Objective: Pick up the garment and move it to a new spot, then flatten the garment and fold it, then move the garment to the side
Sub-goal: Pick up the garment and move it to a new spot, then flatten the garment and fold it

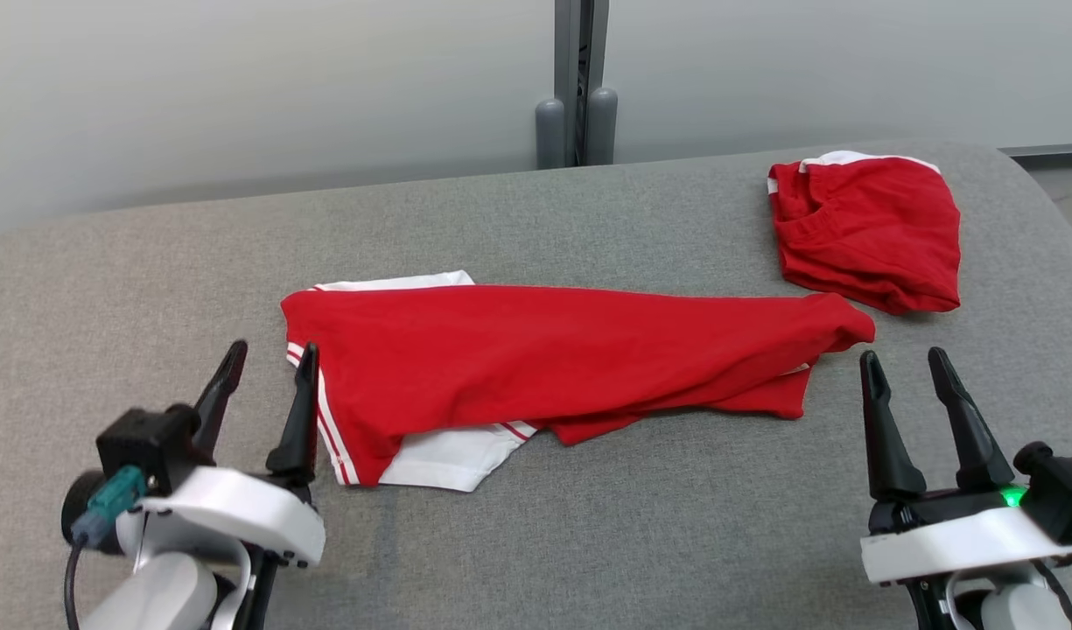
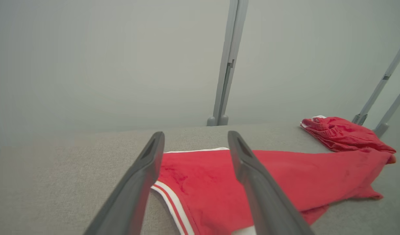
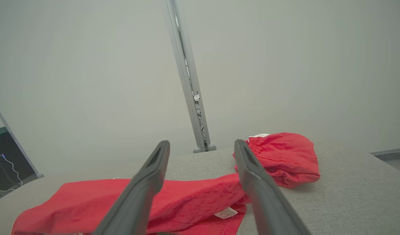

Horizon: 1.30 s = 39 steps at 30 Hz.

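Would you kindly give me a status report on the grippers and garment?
Left gripper open, empty, at left edge of garment. Right gripper open, empty, near its right end. Garment lies on table, unheld. Second red bundle far right, close by.

Head view: the bottom edge cuts off both arms below the left tool and the right tool. The counter runs past both side edges. On the red garment, the top red layer hides most of a white panel. Right wrist view: print on the garment's small white label is too small to read. Left wrist view: the tool's fingers hide part of the garment.
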{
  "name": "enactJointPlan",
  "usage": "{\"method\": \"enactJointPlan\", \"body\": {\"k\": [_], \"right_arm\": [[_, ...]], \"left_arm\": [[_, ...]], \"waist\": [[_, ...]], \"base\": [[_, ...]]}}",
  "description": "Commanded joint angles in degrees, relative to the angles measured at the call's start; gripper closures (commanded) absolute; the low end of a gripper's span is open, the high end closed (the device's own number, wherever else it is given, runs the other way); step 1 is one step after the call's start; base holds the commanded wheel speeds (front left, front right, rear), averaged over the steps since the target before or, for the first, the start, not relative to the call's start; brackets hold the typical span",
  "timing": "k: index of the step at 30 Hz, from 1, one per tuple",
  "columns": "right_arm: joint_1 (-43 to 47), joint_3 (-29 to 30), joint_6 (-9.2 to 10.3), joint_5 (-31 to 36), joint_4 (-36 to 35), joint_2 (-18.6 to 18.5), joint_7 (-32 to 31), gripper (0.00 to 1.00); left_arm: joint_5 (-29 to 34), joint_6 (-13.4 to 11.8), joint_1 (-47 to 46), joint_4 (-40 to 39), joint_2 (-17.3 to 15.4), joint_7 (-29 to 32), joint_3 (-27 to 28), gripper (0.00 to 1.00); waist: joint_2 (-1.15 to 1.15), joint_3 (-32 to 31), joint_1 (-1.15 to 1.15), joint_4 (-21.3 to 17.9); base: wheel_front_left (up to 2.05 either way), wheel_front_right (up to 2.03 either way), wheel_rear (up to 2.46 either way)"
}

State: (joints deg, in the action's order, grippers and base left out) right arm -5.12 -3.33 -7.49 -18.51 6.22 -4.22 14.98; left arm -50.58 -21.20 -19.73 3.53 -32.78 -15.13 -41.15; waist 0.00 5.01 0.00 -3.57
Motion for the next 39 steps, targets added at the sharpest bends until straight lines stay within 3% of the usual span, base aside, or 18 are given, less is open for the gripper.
{"method": "enactJointPlan", "body": {"k": [1,12,22,39], "right_arm": [[1.2,0.4,-0.02,0.0,-0.4,-0.2,0.2,0.0],[3.2,1.2,-0.02,0.5,-1.0,0.0,0.2,0.0],[3.6,1.9,-0.02,0.8,-1.5,0.3,0.2,0.0],[3.0,1.1,-0.02,0.3,-0.8,0.1,0.2,0.0]], "left_arm": [[1.6,-0.3,2.8,0.2,1.3,-0.1,2.8,0.0],[13.2,3.9,15.8,1.4,11.8,-0.1,17.8,0.0],[22.7,10.8,20.4,4.4,19.5,-0.1,26.5,0.0],[28.6,17.2,18.9,9.5,24.2,-0.1,32.3,0.0]], "waist": [[0.0,-0.5,0.0,-0.2],[0.0,-1.9,0.0,0.5],[0.0,-2.3,0.0,1.5],[0.0,-2.7,0.0,1.2]], "base": [[0.0,0.0,0.0],[0.0,0.0,0.0],[0.0,0.0,0.0],[0.0,0.0,0.0]]}}
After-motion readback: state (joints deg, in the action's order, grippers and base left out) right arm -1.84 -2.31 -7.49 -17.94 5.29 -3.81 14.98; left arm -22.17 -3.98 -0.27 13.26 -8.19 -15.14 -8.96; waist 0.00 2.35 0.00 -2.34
